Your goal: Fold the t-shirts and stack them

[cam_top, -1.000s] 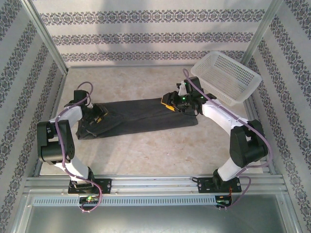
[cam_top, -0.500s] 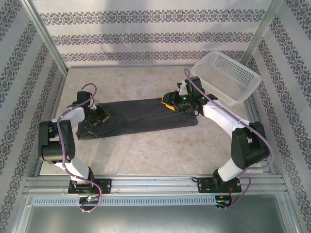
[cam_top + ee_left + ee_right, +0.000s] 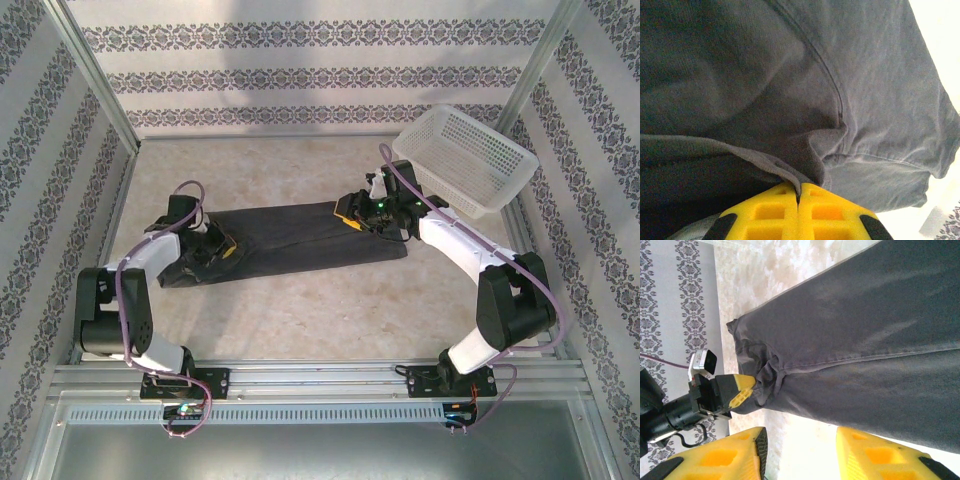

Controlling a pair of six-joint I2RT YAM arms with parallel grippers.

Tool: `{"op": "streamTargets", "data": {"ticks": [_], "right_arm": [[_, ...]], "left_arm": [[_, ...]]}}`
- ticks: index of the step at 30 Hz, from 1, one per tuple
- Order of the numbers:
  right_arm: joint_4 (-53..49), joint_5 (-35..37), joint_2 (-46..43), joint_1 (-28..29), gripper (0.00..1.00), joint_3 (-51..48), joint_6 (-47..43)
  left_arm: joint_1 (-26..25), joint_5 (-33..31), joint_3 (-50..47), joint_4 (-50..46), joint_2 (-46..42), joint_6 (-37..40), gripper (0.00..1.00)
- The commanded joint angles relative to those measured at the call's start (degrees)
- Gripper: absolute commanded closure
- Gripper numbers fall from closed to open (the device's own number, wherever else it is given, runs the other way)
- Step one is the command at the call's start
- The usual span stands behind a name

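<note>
Roughly midway: the charcoal t-shirt (image 3: 300, 240) lies in a long strip, with crosswise folds and stacking left. The left gripper (image 3: 798, 192) pinches its left end, and the right gripper (image 3: 799, 436) fingers stand apart.

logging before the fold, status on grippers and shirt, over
Left gripper shut on shirt, left end. Right gripper open at right end. Shirt spread on table. Basket apart, far right.

Patterned wallpaper walls (image 3: 300, 70) enclose a pale, perhaps marbled tabletop (image 3: 300, 300).
</note>
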Motion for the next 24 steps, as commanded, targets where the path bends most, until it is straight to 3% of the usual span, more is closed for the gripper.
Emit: {"op": "streamTargets", "data": {"ticks": [1, 14, 19, 21, 24], "right_arm": [[-0.51, 0.65, -0.68, -0.45, 0.58, -0.79, 0.06], [-0.4, 0.29, -0.14, -0.45, 0.59, -2.24, 0.5], [-0.24, 0.14, 0.39, -0.49, 0.6, -2.37, 0.55], [-0.12, 0.1, 0.71, -0.47, 0.6, -2.5, 0.46], [0.18, -0.03, 1.09, -0.42, 0.6, -2.75, 0.52]], "left_arm": [[-1.57, -0.52, -1.45, -0.13, -2.75, -8.51, 1.0], [-4.53, -3.2, -6.41, -1.97, -9.22, -20.23, 1.0], [-7.4, -3.63, -9.17, 0.1, -10.51, -24.3, 0.95], [-8.77, -4.58, -9.71, -0.49, -10.95, -25.51, 0.87], [-10.41, -4.78, -11.84, 1.82, -11.8, -28.69, 0.63]]}}
